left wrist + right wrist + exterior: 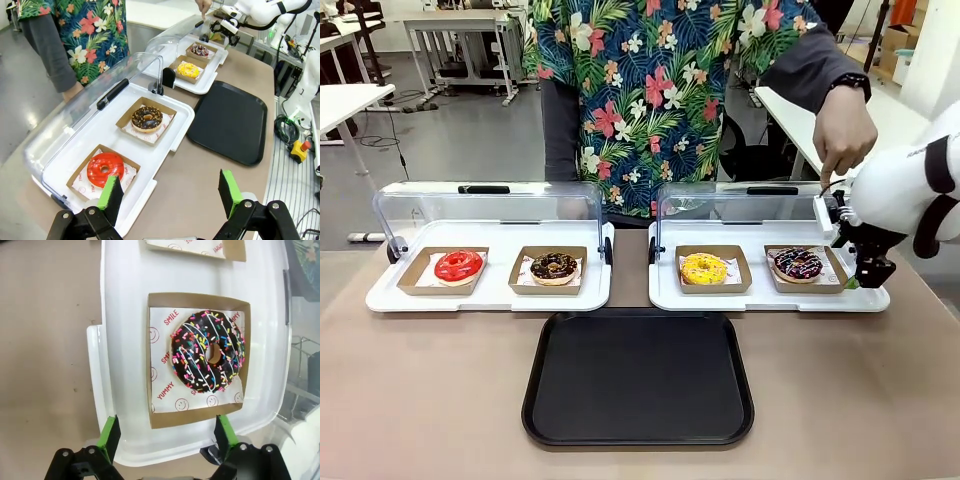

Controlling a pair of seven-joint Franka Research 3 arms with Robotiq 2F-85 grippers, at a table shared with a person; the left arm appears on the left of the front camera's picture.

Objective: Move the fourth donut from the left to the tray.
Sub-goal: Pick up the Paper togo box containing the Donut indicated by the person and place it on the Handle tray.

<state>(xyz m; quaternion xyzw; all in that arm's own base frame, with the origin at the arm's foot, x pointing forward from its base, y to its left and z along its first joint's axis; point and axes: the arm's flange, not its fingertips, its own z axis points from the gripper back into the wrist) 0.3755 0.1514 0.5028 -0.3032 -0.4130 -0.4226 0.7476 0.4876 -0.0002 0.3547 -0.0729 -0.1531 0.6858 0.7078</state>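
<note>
The fourth donut (798, 264), dark chocolate with white stripes and coloured sprinkles, lies on white paper in a brown cardboard holder (155, 360) at the right end of the right display tray. In the right wrist view the donut (208, 351) sits just beyond my open right gripper (167, 435), whose green pads flank the holder's near edge without touching it. From the front, the right gripper (868, 272) hangs at that tray's right end. The black tray (638, 377) lies in the middle front. My left gripper (170, 195) is open and holds nothing, near the red donut (105, 168).
Two white display trays (490, 298) (760, 298) with raised clear lids hold the red, the crumb-topped chocolate (554, 267) and the yellow donut (704, 268). A person stands across the table with a hand (842, 135) fingering the right lid's edge, close above my right arm.
</note>
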